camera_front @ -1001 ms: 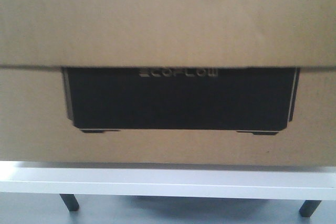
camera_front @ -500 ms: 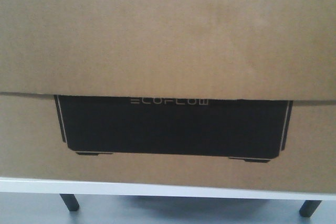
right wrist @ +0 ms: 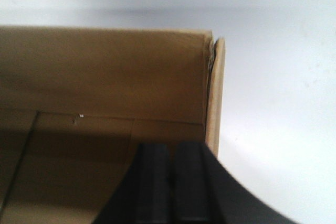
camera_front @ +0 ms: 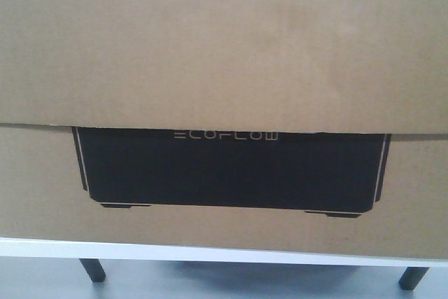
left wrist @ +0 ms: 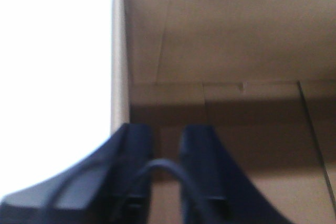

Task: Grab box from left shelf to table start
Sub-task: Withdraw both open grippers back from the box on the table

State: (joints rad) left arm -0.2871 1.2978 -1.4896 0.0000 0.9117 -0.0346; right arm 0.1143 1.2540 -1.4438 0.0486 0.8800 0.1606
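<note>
Grey floor (camera_front: pixel 231 281) in front view; soft shadow on it; wrist views' backdrops washed-out white.

The box (camera_front: pixel 224 47) was matt brown cardboard with a flat black printed panel (camera_front: pixel 231 173); the table (camera_front: pixel 210 251) looked smooth white

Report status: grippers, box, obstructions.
Left gripper and right gripper each pressed against a box side, jaws nearly closed. Box sits over table edge. No obstruction visible; the box fills the front view.
</note>
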